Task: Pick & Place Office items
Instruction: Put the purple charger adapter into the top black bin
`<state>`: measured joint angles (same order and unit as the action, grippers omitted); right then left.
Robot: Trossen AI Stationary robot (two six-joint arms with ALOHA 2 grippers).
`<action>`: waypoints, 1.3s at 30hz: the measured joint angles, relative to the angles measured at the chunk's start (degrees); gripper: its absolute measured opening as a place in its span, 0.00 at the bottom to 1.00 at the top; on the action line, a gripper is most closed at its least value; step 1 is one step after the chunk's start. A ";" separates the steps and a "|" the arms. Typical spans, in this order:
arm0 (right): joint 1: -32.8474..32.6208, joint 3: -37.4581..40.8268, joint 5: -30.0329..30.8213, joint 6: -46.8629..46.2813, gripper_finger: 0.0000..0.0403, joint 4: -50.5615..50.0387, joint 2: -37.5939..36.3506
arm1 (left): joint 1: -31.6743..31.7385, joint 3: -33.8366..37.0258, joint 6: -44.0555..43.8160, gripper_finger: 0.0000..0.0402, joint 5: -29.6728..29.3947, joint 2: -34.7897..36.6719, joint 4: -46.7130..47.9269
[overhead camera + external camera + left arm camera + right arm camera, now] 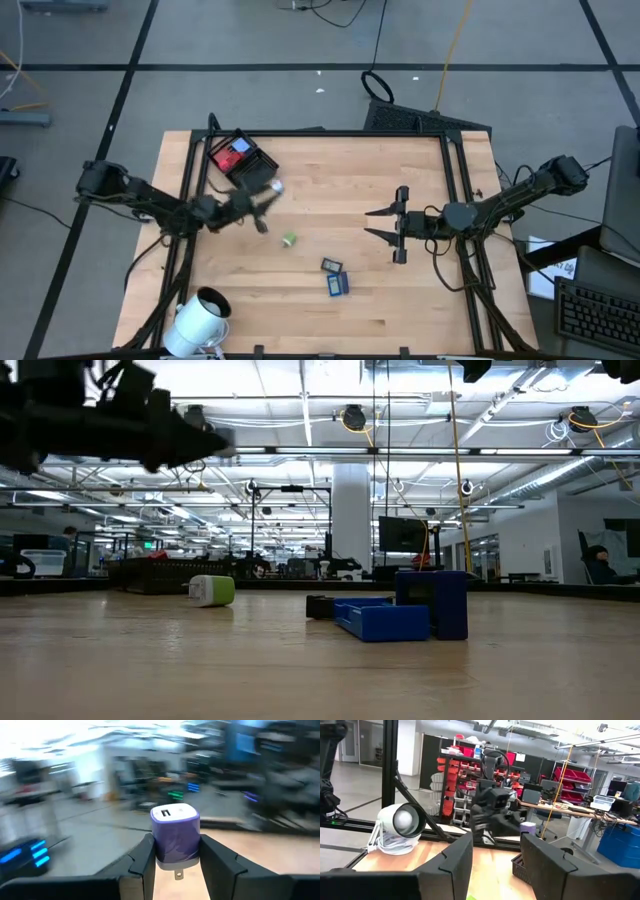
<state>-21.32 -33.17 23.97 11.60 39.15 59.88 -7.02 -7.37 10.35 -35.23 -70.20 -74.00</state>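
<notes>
A: Left gripper [176, 862], raised near the tray [262, 172]: pinching a purple-and-white charger [175, 837], prongs down.
B: Right gripper [382, 225], over the table's [420, 300] right half: fingers spread, nothing between.
A: On the table: green-and-white item [289, 240] near centre; two blue items [336, 279] just beside each other nearer the front edge.
B: In the tray: red item [222, 155] and blue item [239, 146]. White cylinder [203, 318] at the front left corner.
</notes>
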 joint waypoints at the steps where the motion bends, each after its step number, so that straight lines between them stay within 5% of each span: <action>1: 0.00 0.00 0.00 0.00 0.39 0.02 0.00 | 0.07 1.29 -1.44 0.31 -4.47 1.17 -1.05; 7: 0.00 0.00 0.00 0.00 0.38 0.05 0.00 | -0.22 6.63 -9.61 0.31 -31.19 6.56 0.61; 13: 0.31 0.00 0.03 -0.26 0.38 0.07 0.00 | 0.34 5.35 -9.93 0.31 -34.24 7.50 3.35; 23: 1.82 0.00 0.00 -2.40 0.38 -0.64 0.02 | 7.30 -2.98 5.98 0.30 -31.64 15.68 9.04; 25: 1.84 0.00 0.00 -2.40 0.39 -0.92 0.02 | 8.04 -5.54 5.81 0.30 -28.82 18.06 17.13; 30: 1.86 -0.01 0.00 -2.32 0.38 -0.89 0.04 | 10.76 -16.41 -7.49 0.30 -9.35 21.04 51.57; 33: 1.86 -0.02 0.00 -2.32 0.38 -0.89 0.04 | 13.81 -22.95 -13.88 0.30 -6.13 20.33 70.47; 39: 1.86 -0.02 -0.02 -2.78 0.38 -1.54 0.04 | 21.08 -23.49 -19.09 0.30 -2.37 25.22 81.19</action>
<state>-19.46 -33.19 23.94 8.82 37.61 59.92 14.07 -30.86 -8.73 -37.61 -44.97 7.19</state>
